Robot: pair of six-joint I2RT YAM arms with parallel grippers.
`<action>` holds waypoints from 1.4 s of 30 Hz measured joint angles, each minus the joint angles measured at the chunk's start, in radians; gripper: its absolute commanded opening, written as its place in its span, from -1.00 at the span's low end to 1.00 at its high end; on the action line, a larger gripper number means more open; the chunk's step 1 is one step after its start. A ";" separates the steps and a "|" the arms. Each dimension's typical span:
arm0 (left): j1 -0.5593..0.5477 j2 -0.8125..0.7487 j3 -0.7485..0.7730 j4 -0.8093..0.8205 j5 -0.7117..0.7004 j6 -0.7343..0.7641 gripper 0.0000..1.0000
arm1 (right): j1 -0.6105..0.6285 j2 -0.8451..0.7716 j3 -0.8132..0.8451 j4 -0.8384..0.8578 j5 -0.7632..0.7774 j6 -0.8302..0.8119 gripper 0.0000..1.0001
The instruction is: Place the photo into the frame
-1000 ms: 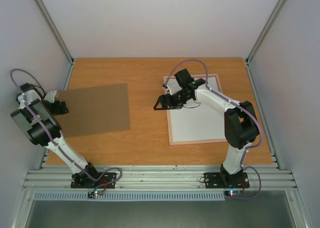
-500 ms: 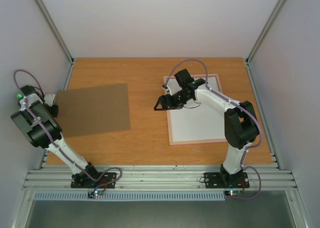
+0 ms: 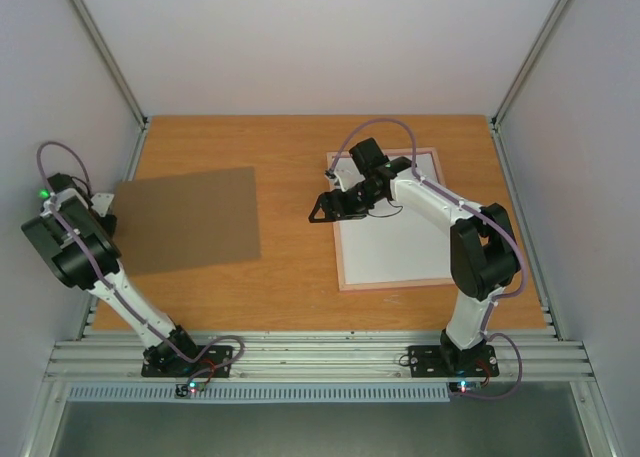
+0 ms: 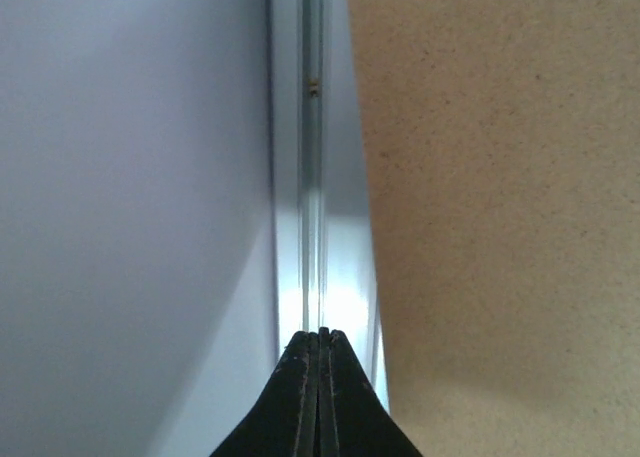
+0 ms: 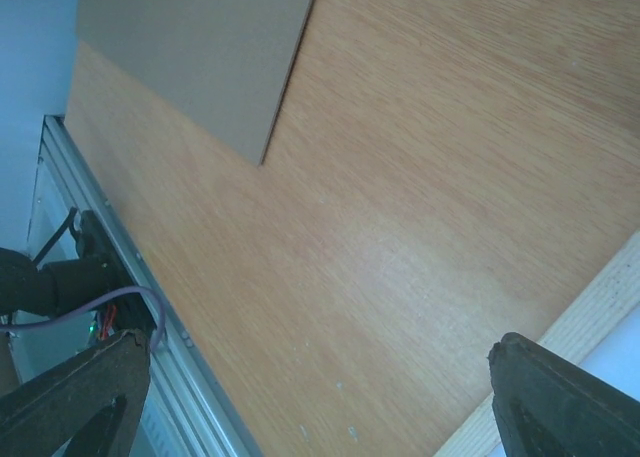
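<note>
Hovering over the frame's [image 3: 400, 255] left rim, the right gripper [image 5: 320, 345] gapes wide, empty; the left gripper [image 4: 318, 372] sits pinched closed beside the brown backing board [image 3: 190, 220].

The desk [image 3: 290, 147] is orange-brown wood with a fine straight grain, smooth and faintly satin. The board [image 3: 185, 220] lying on it is plain brown fibreboard or card, and matt. Close up, its face is finely speckled and a little rough. Right of the board, the frame [image 3: 341, 267] has a narrow rim of pale pinkish wood, raw-looking with visible grain. The rim runs around a flat white sheet [image 3: 400, 247], matt like paper. Left of the board, the rail [image 4: 312, 177] is grooved bare metal catching a bright glare, beside a smooth matt white wall [image 4: 130, 177]. The left pincer [image 4: 319, 342] and right pincer [image 5: 320, 345] have dull, slightly grainy black plastic fingers.
</note>
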 measured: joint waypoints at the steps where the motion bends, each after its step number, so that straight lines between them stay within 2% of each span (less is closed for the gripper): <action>1: -0.002 0.010 0.002 0.000 0.002 0.005 -0.99 | 0.000 -0.001 0.000 -0.001 0.001 -0.002 0.86; 6: -0.007 0.016 0.005 -0.024 0.048 0.025 -0.99 | 0.000 -0.003 0.000 -0.007 0.008 -0.009 0.86; 10: -0.010 0.002 0.005 -0.067 0.143 0.029 -0.99 | 0.000 -0.003 0.000 -0.007 0.011 -0.011 0.86; 15: -0.022 -0.064 -0.027 -0.153 0.267 0.047 -0.99 | 0.001 -0.003 0.000 -0.007 0.015 -0.014 0.86; 19: -0.049 -0.114 -0.077 -0.203 0.314 0.072 -0.97 | 0.002 -0.003 0.000 -0.007 0.018 -0.016 0.86; 24: -0.071 -0.123 -0.087 -0.246 0.370 0.046 -0.61 | 0.003 -0.003 0.000 -0.001 0.018 -0.005 0.85; 28: -0.050 -0.123 -0.044 -0.266 0.398 -0.055 0.05 | 0.024 0.020 0.042 0.006 0.024 0.026 0.85; 30: -0.042 -0.123 -0.022 -0.263 0.397 -0.114 0.22 | 0.043 0.052 0.085 0.021 0.027 0.046 0.85; 36: -0.025 -0.107 -0.013 -0.256 0.349 -0.212 0.43 | 0.094 0.173 0.203 0.047 0.034 0.100 0.86; 42: -0.025 -0.012 0.012 -0.234 0.301 -0.239 0.45 | 0.124 0.276 0.282 0.048 0.049 0.130 0.90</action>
